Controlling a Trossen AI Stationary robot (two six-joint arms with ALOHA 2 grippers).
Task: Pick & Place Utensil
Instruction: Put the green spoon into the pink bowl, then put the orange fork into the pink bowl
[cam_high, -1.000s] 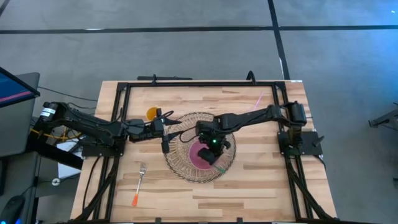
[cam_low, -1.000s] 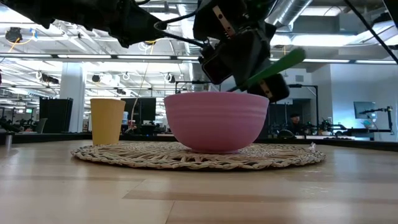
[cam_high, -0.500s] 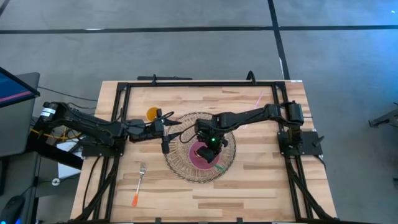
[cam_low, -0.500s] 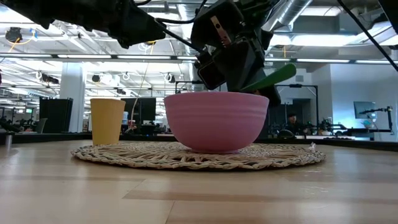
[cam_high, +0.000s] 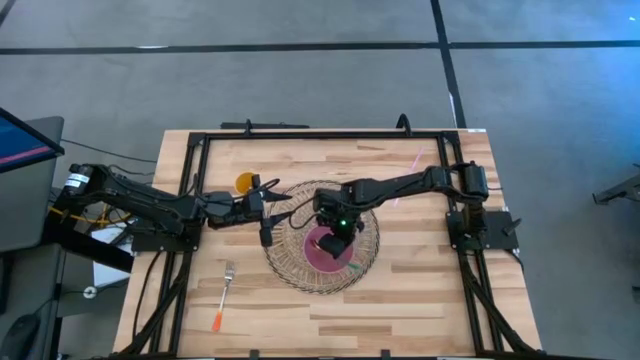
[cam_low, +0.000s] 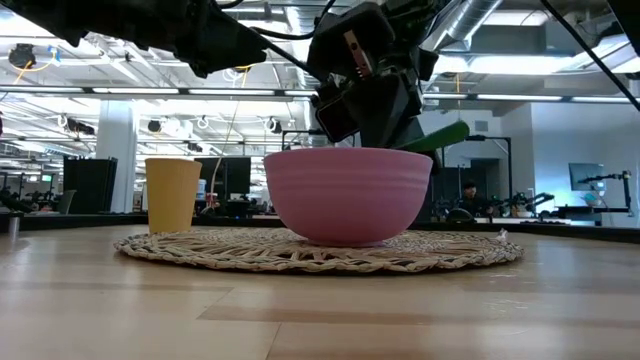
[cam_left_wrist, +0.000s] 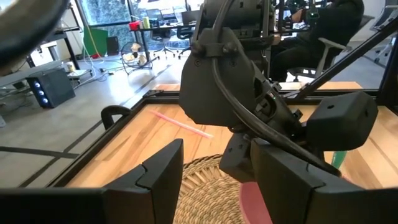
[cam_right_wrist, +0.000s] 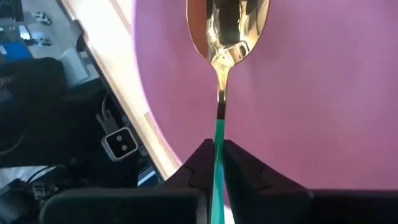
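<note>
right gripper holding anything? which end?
Yes. The right gripper is shut on the spoon, pinching its green handle, with the gold bowl end over the pink bowl. The left gripper, open beside the mat, holds nothing.

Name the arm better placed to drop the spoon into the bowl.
Right. Its gripper is shut on the spoon, held over the pink bowl. The left gripper waits at the woven mat's edge.
</note>
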